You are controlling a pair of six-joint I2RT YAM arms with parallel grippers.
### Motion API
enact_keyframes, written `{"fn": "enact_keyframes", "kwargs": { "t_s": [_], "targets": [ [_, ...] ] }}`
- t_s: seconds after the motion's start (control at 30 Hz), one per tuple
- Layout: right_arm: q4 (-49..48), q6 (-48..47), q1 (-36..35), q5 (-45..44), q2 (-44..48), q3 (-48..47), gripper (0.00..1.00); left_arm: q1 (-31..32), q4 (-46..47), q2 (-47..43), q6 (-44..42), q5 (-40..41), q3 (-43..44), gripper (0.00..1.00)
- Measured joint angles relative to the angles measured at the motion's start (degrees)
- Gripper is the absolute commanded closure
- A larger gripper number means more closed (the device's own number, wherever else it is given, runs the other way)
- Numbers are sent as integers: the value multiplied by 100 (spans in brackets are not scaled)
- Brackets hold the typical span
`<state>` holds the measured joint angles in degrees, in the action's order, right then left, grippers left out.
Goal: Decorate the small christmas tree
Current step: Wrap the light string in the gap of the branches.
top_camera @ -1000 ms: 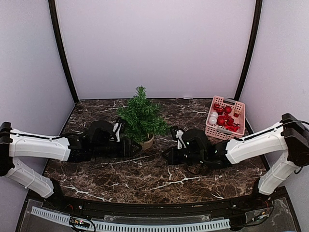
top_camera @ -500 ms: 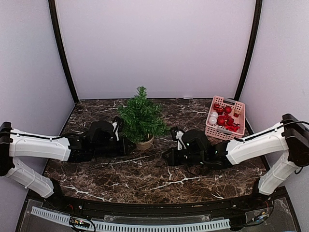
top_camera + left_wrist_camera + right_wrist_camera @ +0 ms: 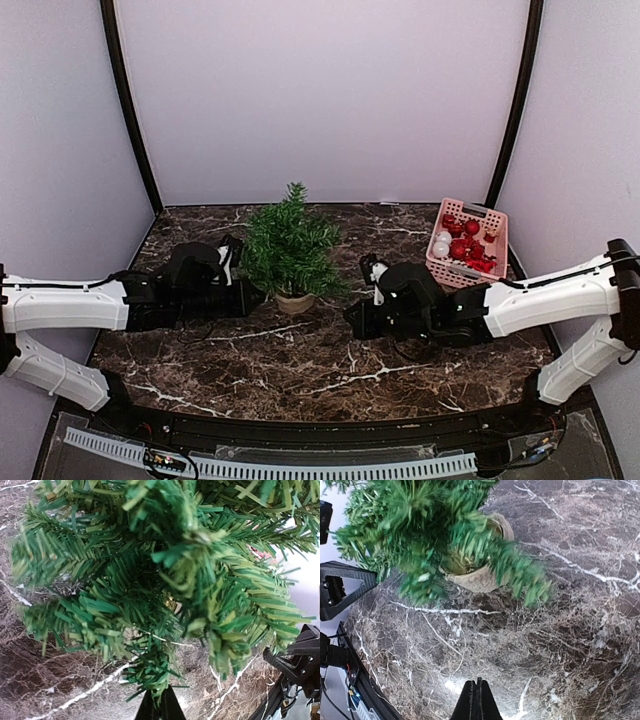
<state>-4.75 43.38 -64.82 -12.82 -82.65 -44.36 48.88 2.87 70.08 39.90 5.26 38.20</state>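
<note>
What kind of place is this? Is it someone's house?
Probably a robot test booth, not a home: plain lilac walls box in a marble-look table, and a left arm and right arm are fixed at its near edge, reaching toward a small christmas tree.

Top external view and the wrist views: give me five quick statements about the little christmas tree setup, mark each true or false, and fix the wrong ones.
1. The small green artificial christmas tree stands upright in its round tan base on the dark marble table. True.
2. The pink plastic basket sits left of the tree. False: it sits at the right rear of the table.
3. The red and white ball ornaments hang on the tree. False: they lie in the basket, and none shows on the branches.
4. The right hand is shut over bare marble, apart from the tree. True.
5. The left hand is wide open. False: it is shut, its tips at a low branch.
</note>
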Motion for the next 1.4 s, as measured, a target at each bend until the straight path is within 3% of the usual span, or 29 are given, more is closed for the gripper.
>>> {"fn": "enact_keyframes", "kwargs": {
  "t_s": [0.63,1.4],
  "targets": [
    [675,-391,-221,-459,267,-892,100,-151,-186,-245,-229,-160,-96,100],
    [350,-522,101,-101,-732,-966,100,-271,-247,-337,-378,-245,-160,100]
  ]
}}
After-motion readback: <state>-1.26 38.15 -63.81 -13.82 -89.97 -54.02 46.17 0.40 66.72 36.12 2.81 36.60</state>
